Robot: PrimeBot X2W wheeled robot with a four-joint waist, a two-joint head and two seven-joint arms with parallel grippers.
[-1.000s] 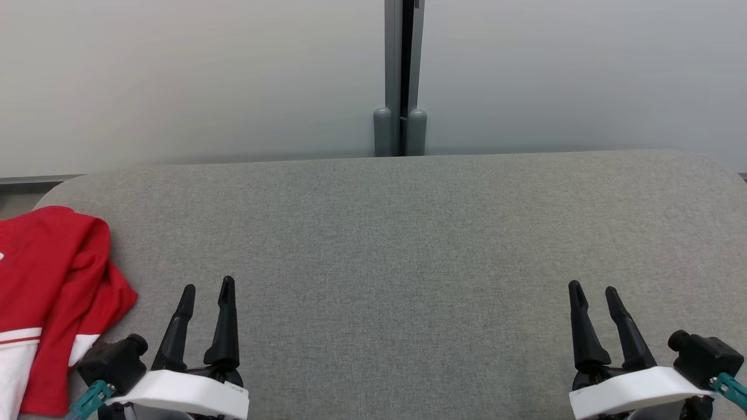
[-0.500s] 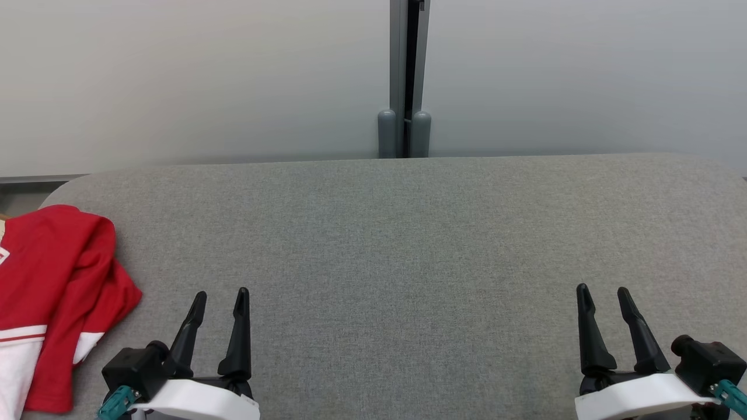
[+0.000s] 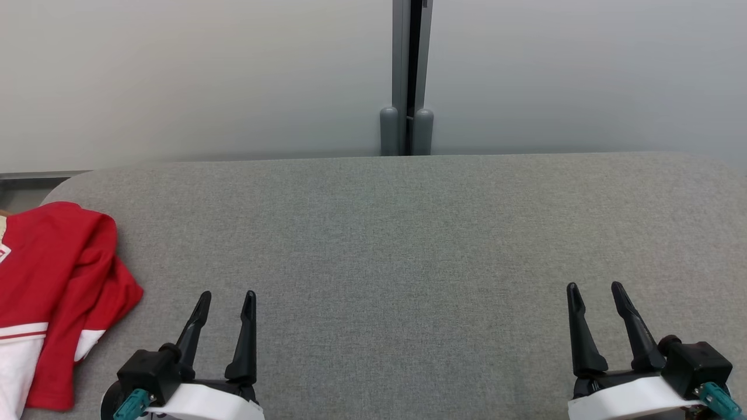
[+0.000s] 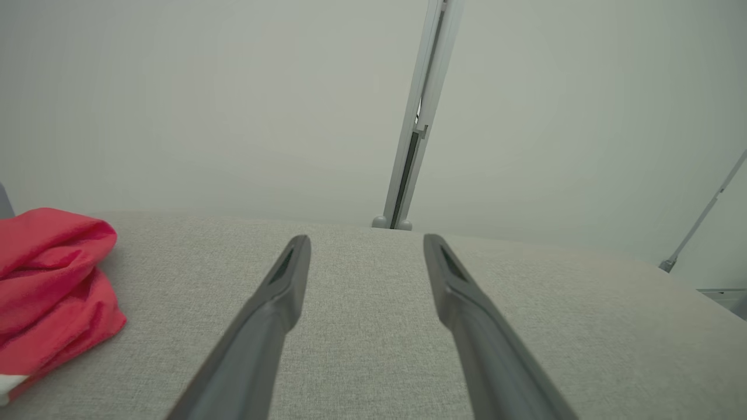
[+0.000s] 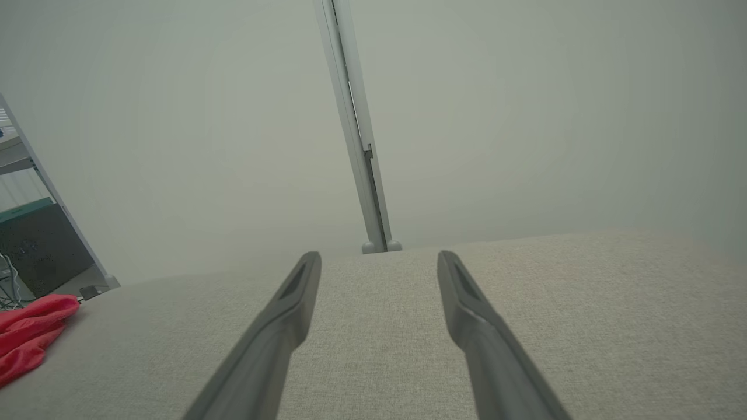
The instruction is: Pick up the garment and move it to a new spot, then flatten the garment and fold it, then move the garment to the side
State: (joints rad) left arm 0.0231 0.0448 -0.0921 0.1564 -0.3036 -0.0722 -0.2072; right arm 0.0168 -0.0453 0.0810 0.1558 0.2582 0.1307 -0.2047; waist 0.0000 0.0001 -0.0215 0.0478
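Garment [image 3: 52, 280], red with white panels, bunched at left edge of grey padded table [image 3: 408, 233]. Lies near left gripper [image 3: 227, 294], off to its left, not touching. Jaws of both arms spread wide and empty, right gripper [image 3: 594, 286] well apart at the opposite side. Appears to be the opening step, pickup not begun. Calls next for reaching left over the cloth, lowering, pinching a fold, then carrying it toward the table's middle.
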